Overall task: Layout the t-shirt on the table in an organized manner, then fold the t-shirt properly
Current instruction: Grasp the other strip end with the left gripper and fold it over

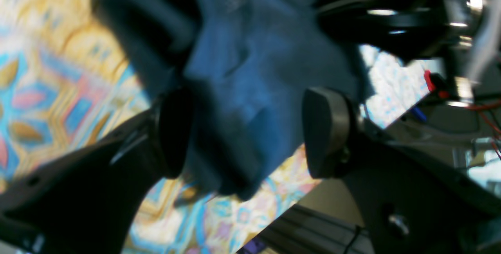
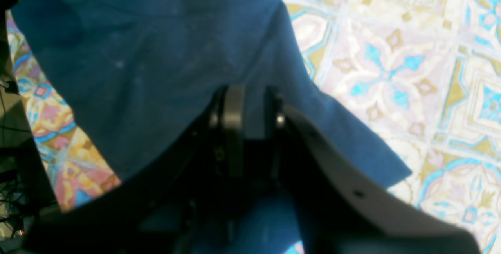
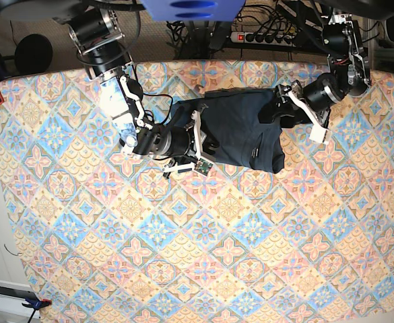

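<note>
The dark navy t-shirt [image 3: 240,124] lies rumpled near the far middle of the tiled table [image 3: 183,256]. In the base view my left gripper [image 3: 275,111] sits at the shirt's right edge. In the left wrist view this left gripper [image 1: 250,132] is open, its pads [image 1: 325,132] wide apart with bunched t-shirt [image 1: 250,70] fabric in the gap, untouched by either pad. My right gripper [image 3: 200,141] is at the shirt's left edge. The right wrist view shows the right gripper [image 2: 252,113] shut on a fold of the t-shirt [image 2: 156,70], with table [image 2: 391,70] beyond.
A power strip [image 3: 264,37] and cables lie past the table's far edge. Black arm hardware [image 1: 391,15] fills the upper right of the left wrist view. The table edge [image 1: 274,222] and a metal frame run just beside the left gripper.
</note>
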Robot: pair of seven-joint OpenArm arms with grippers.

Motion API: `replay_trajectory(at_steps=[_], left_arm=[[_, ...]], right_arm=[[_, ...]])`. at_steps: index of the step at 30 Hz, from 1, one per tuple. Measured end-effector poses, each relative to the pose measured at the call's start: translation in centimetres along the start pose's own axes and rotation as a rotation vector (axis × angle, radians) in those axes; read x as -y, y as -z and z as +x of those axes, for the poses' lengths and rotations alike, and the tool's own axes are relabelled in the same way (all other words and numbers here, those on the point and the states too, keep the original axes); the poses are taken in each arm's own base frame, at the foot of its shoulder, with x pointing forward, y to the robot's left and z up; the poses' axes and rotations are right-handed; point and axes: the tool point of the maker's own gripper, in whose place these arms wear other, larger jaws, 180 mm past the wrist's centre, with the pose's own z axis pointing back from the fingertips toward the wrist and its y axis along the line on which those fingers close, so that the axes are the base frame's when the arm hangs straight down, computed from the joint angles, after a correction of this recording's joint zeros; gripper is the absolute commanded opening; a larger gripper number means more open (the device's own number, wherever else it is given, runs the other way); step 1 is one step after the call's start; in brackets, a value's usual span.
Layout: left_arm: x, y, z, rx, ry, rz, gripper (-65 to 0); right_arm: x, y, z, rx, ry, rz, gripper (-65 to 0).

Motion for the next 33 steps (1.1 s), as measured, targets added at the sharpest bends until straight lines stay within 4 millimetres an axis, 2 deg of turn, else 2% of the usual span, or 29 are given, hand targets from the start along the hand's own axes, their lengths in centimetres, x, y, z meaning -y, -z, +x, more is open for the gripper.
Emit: replay_trajectory(at_steps=[2, 3, 5, 7, 8, 12, 17, 22, 24, 27, 30, 33], left_arm=[[-0.2, 0.1, -0.5, -0.019, -0.007, 0.007, -24.7], [0.2, 0.4, -0.4, -0.022, 0.000, -0.007, -27.8], [1.5, 1.3, -0.5, -0.038, 0.019, -0.049, -40.3], [2.7, 2.1, -1.3, -0.071, 0.039, -0.090, -59.9], [3.0, 2.2, -1.3, -0.070, 0.035, -0.102, -65.0], [2.5, 1.6, -1.7, -0.086, 0.047, -0.076, -65.0], [5.0, -0.3, -0.9, -0.064, 0.148, -0.111, -65.0], [3.5, -0.4, -2.5, -0.106, 0.108, -0.075, -65.0], [2.1, -0.3, -3.9, -0.139, 0.058, -0.051, -65.0], [-1.2, -0.7, -5.3, -0.155, -0.037, 0.017, -65.0], [-3.5, -0.7, -5.6, -0.176, -0.056, 0.076, -65.0], [-3.5, -0.2, -4.6, -0.121, -0.060, 0.072, -65.0]], right_arm=[[0.0, 0.0, 0.1, 0.002, -0.001, 0.000, -56.8], [0.0, 0.0, 0.1, 0.004, 0.000, 0.001, -56.8], [-0.1, 0.0, 0.0, 0.001, 0.001, 0.001, -56.8], [0.0, 0.0, 0.1, 0.001, 0.000, 0.000, -56.8], [0.0, 0.0, 0.1, 0.003, 0.000, 0.000, -56.8], [0.0, 0.0, 0.0, -0.001, 0.000, 0.000, -56.8], [0.3, -0.3, -0.4, -0.008, -0.004, -0.007, -56.9], [0.4, -0.3, -0.4, -0.008, -0.004, -0.010, -56.9], [0.4, -0.3, -0.4, -0.008, -0.004, -0.009, -56.9], [0.4, -0.3, -0.4, -0.010, -0.005, -0.010, -56.8], [0.2, -0.3, -0.4, -0.010, -0.009, -0.006, -56.8], [0.2, -0.3, -0.4, -0.011, -0.010, -0.006, -56.8]])
